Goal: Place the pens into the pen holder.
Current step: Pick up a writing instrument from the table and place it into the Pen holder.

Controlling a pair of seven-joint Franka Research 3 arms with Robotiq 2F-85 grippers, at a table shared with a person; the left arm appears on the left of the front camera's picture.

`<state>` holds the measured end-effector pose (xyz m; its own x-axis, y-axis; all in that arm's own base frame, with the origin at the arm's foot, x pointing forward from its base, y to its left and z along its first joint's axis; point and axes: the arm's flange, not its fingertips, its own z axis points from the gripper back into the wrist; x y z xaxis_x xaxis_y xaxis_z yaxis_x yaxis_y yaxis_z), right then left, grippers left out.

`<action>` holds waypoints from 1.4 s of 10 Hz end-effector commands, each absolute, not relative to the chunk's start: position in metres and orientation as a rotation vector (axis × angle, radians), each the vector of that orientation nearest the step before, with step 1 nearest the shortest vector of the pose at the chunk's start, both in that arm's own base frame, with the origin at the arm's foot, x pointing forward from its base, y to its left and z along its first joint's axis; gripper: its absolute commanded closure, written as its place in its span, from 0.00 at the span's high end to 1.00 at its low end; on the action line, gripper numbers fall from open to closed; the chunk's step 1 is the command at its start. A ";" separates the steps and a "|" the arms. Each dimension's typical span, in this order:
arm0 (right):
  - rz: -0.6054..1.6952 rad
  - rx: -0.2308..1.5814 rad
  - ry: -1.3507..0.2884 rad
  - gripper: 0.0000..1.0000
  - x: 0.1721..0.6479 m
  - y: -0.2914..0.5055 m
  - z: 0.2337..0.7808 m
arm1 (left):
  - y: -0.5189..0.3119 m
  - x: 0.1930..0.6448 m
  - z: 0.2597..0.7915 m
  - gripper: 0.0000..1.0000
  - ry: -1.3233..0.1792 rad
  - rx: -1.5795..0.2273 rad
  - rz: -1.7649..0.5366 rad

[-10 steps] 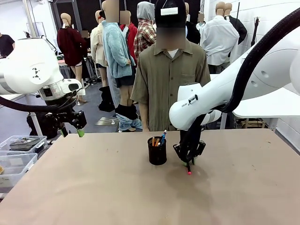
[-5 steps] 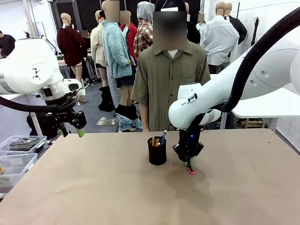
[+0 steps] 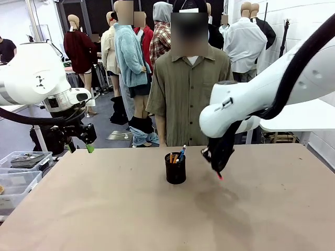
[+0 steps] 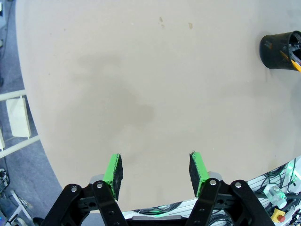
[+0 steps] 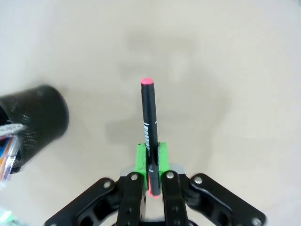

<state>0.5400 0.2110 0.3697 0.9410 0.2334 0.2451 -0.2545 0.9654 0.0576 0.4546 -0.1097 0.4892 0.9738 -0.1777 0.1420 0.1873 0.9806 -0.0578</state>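
**Right pincer holds a black pen in the air beside the pen holder**

A tan worktop (image 3: pixel 104 209) stretches across the front view, and near its middle stands the pen holder (image 3: pixel 175 168), a small black mesh cup, upright and open at the top. Several pens (image 3: pixel 178 156) already stand in it, among them a blue one and an orange one, their ends poking above the rim.

To the right of the pen holder, the right pincer (image 3: pixel 219 168) hangs above the worktop, clear of the surface. Its green pads are pressed together on a black pen (image 3: pixel 218 173) with a pink-red tip. In the front view the tip points down and slightly away from the pen holder, at about the height of the cup. In the right wrist view, the same black pen (image 5: pixel 149 122) runs straight out from between the closed pads of the right pincer (image 5: pixel 151 157), with the pen holder (image 5: pixel 36 120) blurred at the left edge.

Far to the left of the pen holder, high above the worktop, the left pincer (image 3: pixel 78 145) hangs with its pads spread apart and nothing between them. The left wrist view shows the left pincer (image 4: pixel 156 173) wide open over bare worktop, the pen holder (image 4: pixel 281 48) well off in the upper right corner.

Behind the pen holder, at the far side of the worktop, a person (image 3: pixel 188 94) in an olive shirt stands facing it.
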 end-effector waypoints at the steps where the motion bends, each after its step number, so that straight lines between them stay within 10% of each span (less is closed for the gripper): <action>1: 0.359 0.235 -0.501 0.00 0.521 0.180 0.392 | -0.110 0.454 0.491 0.74 -0.135 -0.057 -0.176; 6: 0.817 0.585 -0.944 0.00 0.530 0.181 0.421 | -0.110 0.454 0.491 0.74 -0.135 -0.057 -0.176; 14: 1.251 0.944 -0.969 0.00 0.553 0.182 0.401 | -0.110 0.454 0.491 0.74 -0.135 -0.057 -0.176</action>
<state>0.5470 0.1722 0.3872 0.1272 0.3207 0.9386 -0.9830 0.1669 0.0761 0.4546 -0.1099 0.4892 0.9738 -0.1780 0.1414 0.1877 0.9805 -0.0579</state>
